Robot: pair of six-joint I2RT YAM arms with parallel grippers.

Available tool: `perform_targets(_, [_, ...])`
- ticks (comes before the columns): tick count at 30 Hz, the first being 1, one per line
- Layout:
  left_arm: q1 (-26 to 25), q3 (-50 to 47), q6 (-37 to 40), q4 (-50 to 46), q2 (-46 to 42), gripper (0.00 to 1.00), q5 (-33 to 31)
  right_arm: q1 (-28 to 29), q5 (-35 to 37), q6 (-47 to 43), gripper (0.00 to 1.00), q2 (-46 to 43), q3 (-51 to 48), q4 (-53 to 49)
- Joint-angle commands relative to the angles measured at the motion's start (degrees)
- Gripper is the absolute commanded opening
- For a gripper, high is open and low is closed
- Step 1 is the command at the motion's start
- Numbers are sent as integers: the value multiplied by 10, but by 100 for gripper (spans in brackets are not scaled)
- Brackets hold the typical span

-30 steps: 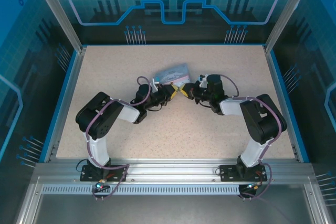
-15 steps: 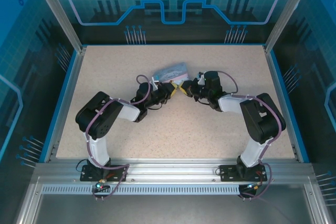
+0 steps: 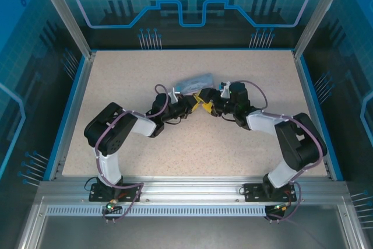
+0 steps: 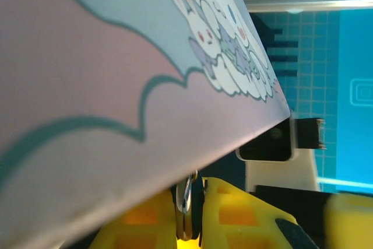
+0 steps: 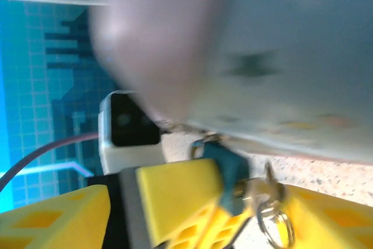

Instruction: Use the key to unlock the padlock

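The padlock point(image 5: 225, 170) hung just under the tin point(image 3: 195, 81), near the middle of the desk point(image 3: 145, 155) and somewhat toward its far edge. The left jaws were clenched on it. In the left wrist view their yellow fingers point(image 4: 236, 220) pinched a thin silvery edge that we took for part of the padlock. The key point(image 5: 263, 189) sat against the padlock's side, its ring point(image 5: 269, 221) dangling below. Blur kept us from telling whether it was seated in the keyhole. The right jaws looked released, one finger spread to either side of padlock and key, gripping nothing we could make out.

We judged the task to be around its middle. The padlock was steadied and the key was at it, but we saw no open shackle, so the turn and the release were left to do.

No brand or writing could be read. The tin bore a cartoon print of pale rabbit-like figures and clouds on lavender and pink. The walls point(image 3: 186, 4) behind showed a blue grid pattern without words.
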Motion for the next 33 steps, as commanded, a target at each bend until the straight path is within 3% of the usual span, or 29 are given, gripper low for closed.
perform_targets(1, [0, -1, 0, 16, -13, 0, 29, -4, -18, -65, 76, -60, -21, -59])
perform_targets(6, [5, 3, 2, 13, -10, 0, 34, -9, 44, -219, 77, -151, -2, -271])
perform_targets(10, [6, 3, 2, 14, -6, 0, 37, -18, 78, -290, 77, -194, 4, -350])
perform_targets(19, [8, 3, 0, 16, -2, 0, 46, 15, 186, -434, 67, -217, 48, -457])
perform_targets(26, [8, 5, -1, 11, -3, 0, 52, 79, 276, -564, 46, -174, 132, -518])
perform_targets(33, [9, 6, 0, 7, -5, 0, 54, 104, 316, -615, 46, -133, 166, -521])
